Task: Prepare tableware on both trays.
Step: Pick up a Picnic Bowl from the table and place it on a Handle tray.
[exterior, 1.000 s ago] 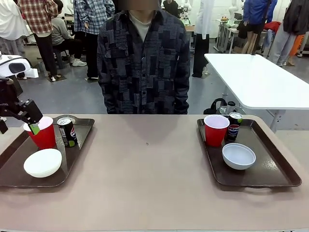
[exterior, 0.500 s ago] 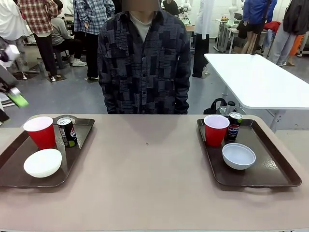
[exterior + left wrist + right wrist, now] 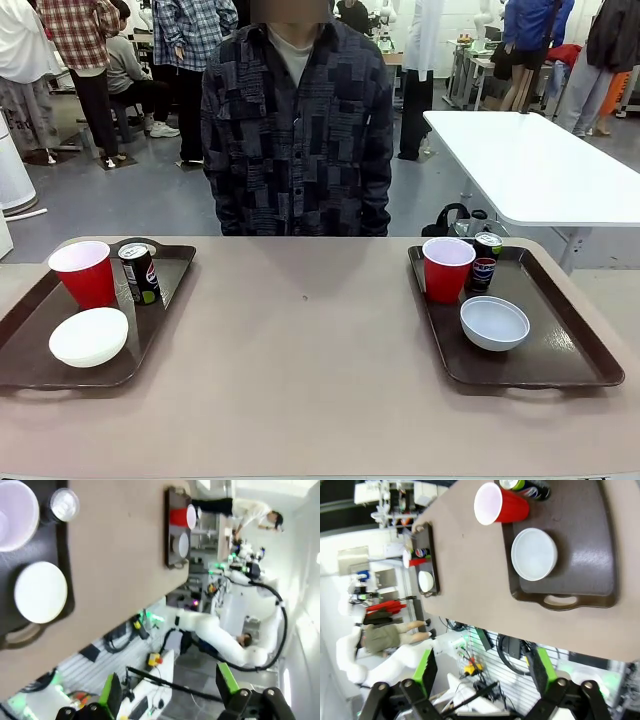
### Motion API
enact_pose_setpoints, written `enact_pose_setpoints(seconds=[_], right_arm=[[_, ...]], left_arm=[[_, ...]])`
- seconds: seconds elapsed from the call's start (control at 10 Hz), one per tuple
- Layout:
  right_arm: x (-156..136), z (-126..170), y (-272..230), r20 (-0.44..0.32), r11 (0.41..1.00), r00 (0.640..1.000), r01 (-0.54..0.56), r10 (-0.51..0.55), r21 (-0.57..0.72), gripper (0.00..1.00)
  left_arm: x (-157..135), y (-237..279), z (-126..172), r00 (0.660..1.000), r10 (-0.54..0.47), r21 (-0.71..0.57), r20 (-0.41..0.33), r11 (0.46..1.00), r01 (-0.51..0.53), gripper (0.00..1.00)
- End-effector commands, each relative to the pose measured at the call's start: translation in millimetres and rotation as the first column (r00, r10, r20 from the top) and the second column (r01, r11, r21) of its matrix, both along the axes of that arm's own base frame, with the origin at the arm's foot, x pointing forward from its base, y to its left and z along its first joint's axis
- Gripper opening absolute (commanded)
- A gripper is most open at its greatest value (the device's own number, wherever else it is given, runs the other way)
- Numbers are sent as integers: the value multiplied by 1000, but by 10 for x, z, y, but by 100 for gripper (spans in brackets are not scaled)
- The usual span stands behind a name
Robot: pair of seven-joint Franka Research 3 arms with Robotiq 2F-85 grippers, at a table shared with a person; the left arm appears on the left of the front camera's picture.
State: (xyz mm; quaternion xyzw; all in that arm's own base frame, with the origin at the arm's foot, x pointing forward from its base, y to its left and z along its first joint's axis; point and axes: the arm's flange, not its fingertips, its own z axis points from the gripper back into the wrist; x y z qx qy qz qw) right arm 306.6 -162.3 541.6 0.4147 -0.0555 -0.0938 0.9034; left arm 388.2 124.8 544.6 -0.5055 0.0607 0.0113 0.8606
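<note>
A person in a dark patchwork-pattern shirt (image 3: 297, 130) stands at the far edge of the tan desk (image 3: 300, 370), arms down. Behind to one side is a white table (image 3: 535, 165), with a black bag (image 3: 452, 220) on the floor by its near corner. Farther back, several people stand on the grey floor (image 3: 150, 195), and one sits on a chair.

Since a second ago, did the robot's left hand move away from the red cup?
Yes. It was at the red cup on the left tray, then lifted up and off to the left, out of the front view.
</note>
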Motion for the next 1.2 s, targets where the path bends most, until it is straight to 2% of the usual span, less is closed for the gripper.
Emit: enact_pose_setpoints(seconds=[0.0, 0.3, 0.4, 0.7, 0.8, 1.1], right_arm=[[-2, 8, 5, 7, 1000, 1000, -4, 4, 13, 100], [-2, 8, 5, 7, 1000, 1000, -4, 4, 13, 100], [-2, 8, 5, 7, 1000, 1000, -4, 4, 13, 100], [-2, 8, 5, 7, 1000, 1000, -4, 4, 13, 100], [-2, 8, 5, 7, 1000, 1000, -4, 4, 13, 100], [-2, 8, 5, 7, 1000, 1000, -4, 4, 13, 100]], left_arm=[[-117, 145, -22, 981, 119, 86, 152, 987, -133, 100], [-120, 442, 10, 934, 205, 142, 292, 957, -254, 100], [-82, 447, -48, 930, 190, 140, 314, 960, -244, 100], [45, 339, -119, 946, 129, 234, 298, 951, -204, 100], [18, 470, -36, 934, 188, 143, 304, 960, -240, 100], [18, 470, -36, 934, 188, 143, 304, 960, -240, 100]])
